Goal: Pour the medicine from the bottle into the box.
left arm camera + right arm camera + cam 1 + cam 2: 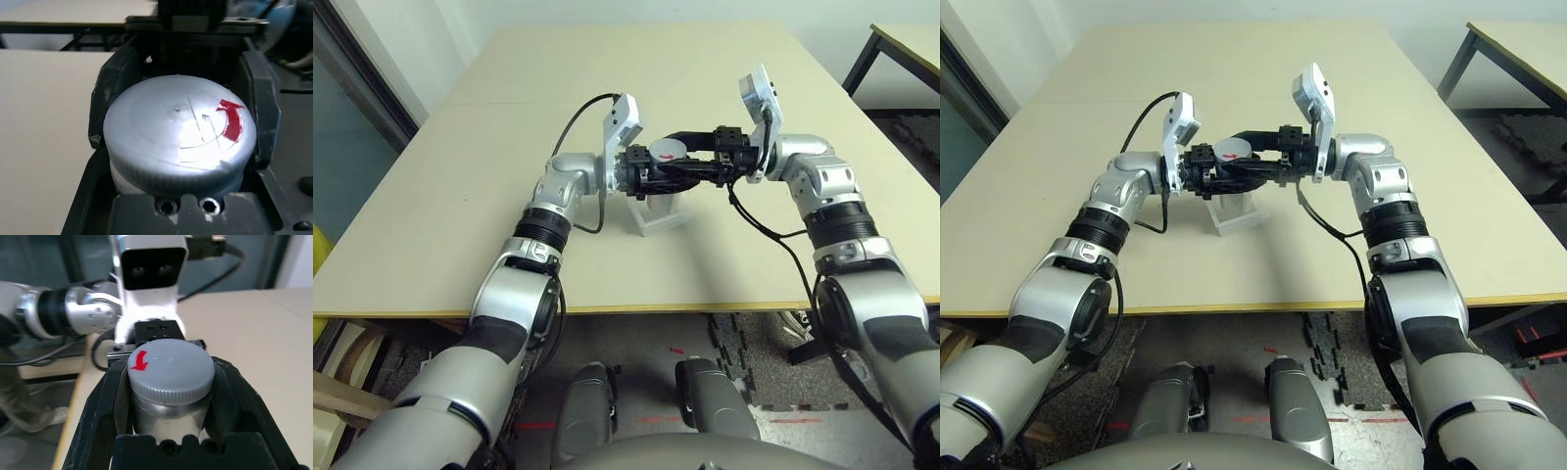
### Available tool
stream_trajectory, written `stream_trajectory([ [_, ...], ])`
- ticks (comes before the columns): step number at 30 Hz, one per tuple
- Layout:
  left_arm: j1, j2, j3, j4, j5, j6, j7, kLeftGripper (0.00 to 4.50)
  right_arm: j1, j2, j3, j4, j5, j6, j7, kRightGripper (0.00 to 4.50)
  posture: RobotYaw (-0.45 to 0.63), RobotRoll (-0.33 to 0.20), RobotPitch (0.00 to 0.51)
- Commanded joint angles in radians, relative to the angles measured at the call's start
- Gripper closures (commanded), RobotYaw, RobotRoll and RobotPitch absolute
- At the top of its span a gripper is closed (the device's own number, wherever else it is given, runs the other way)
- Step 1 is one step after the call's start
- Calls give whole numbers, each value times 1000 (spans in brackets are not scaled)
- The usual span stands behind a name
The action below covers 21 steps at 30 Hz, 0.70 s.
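You've got the bottle (668, 155) held up in the air between both arms, just above the box (656, 211), which sits on the table (431, 215) right under it. Left claw (178, 147) is clamped tight on the bottle, and the right claw (168, 396) is closed on it too, coming in from the opp. side; in the right wrist view its two black fingers (105, 406) hug the sides of the grey screw cap (171, 369). Cap w/ the red arrow is on, so nothing can pour yet. My read: this two-handed hold is for unscrewing, one claw bracing the bottle while the other turns. Keeping it over the box makes sense, any spill drops in. Next you'd prob. twist the cap off, then tip. Watch for slip on the smooth metal body
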Motion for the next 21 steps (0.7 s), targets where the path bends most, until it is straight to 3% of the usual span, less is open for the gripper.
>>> stream_trajectory([
  [1, -18, 15, 46, -19, -78, 87, -59, 1776, 2, 10, 62, -72, 103, -1, 143, 1906, -242, 0, 39],
  [6, -17, 20, 56, -49, -109, 160, -110, 1776, 29, -16, 148, -144, 198, 13, 143, 1906, -237, 0, 40],
  [9, -13, 22, 57, -60, -105, 168, -111, 1776, 24, -11, 152, -131, 199, -5, 143, 1906, -236, 0, 40],
  [14, -6, 27, 51, -69, -101, 163, -105, 1775, -5, 30, 62, -42, 164, 3, 103, 174, -234, 0, 44],
  [15, -3, 28, 49, -70, -101, 163, -105, 1775, -8, 32, 49, -28, 161, 4, 92, 0, -234, 0, 44],
  [21, 8, 30, 47, -76, -99, 158, -101, 1775, 6, 19, 14, -5, 143, 7, 85, 0, -241, 0, 49],
])
